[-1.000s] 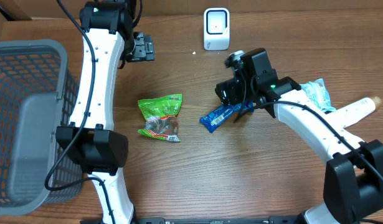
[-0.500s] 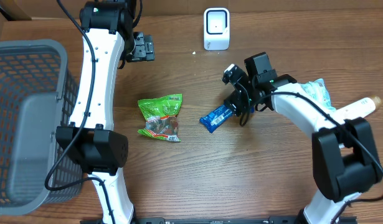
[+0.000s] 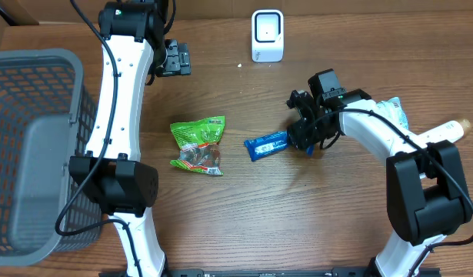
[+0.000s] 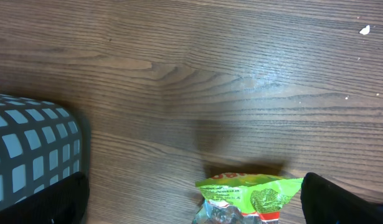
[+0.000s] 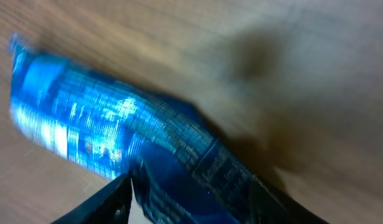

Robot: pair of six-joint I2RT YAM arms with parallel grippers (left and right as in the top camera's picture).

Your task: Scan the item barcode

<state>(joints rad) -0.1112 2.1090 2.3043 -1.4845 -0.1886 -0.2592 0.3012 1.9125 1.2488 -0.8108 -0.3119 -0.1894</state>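
The right arm is bent up from its base at the near right corner and stretched leftward across the middle of the tabletop (image 3: 298, 215). Its right pincer (image 3: 298, 138) is set low at the right end of the blue packet (image 3: 267, 144), which lies flat on the wood, slanted, between the green packet (image 3: 198, 144) and the arm. In the right wrist view the crinkled blue wrapper is seen running down between the two dark fingers (image 5: 98, 205), but the picture is blurred and it cannot be told whether the packet is pinched or merely straddled.

The left arm is extended from the near edge straight to the far side. Its left pincer (image 3: 177, 58) is held spread wide above bare wood, with nothing between the fingers.

The tabletop is of brown wood grain. A white scanner (image 3: 267, 35) is stood near the far edge, well apart from the blue packet. A grey mesh basket (image 3: 13, 85) is placed at the left, and a teal and white packet (image 3: 391, 115) lies at the right, partly under the right arm.
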